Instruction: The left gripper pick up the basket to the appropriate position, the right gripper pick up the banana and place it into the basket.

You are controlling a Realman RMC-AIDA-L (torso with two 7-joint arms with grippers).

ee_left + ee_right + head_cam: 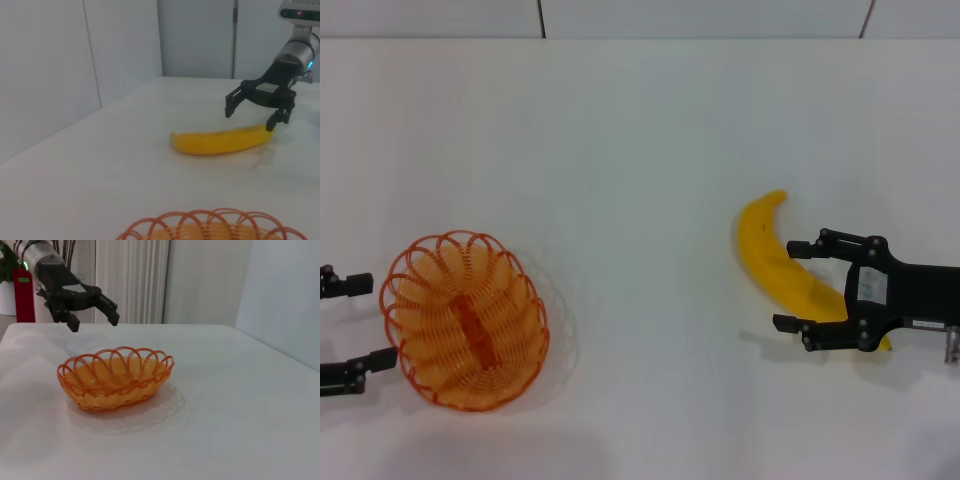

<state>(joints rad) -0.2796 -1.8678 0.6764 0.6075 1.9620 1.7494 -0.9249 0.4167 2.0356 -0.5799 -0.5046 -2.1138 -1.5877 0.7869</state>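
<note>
- Right gripper (798, 285): I see its fingers spread wide, straddling the lower half of the banana (775, 258); one fingertip sits on each side of the fruit. From the left wrist camera the same claw (252, 111) hangs just above the banana (220, 141), and I cannot tell whether either fingertip touches the peel.
- Banana: lies flat on the white table (640, 180), well apart from the basket, on the robot's right of it. Its free curved end points away from the gripper toward the far edge; its other end is under the gripper's body.
- Left gripper (370, 320): fingers parted, just beside the basket (465, 320) on the side away from the banana, one fingertip near the rim at each end of that side. In the right wrist camera it (95, 312) is raised above and behind the basket (115, 377), not touching the wire.
- Basket: upright on the table, oval, scalloped rim uppermost.
- Open room: I read bare table between basket and banana and beyond both toward the far edge, where the wall (700, 18) begins.
</note>
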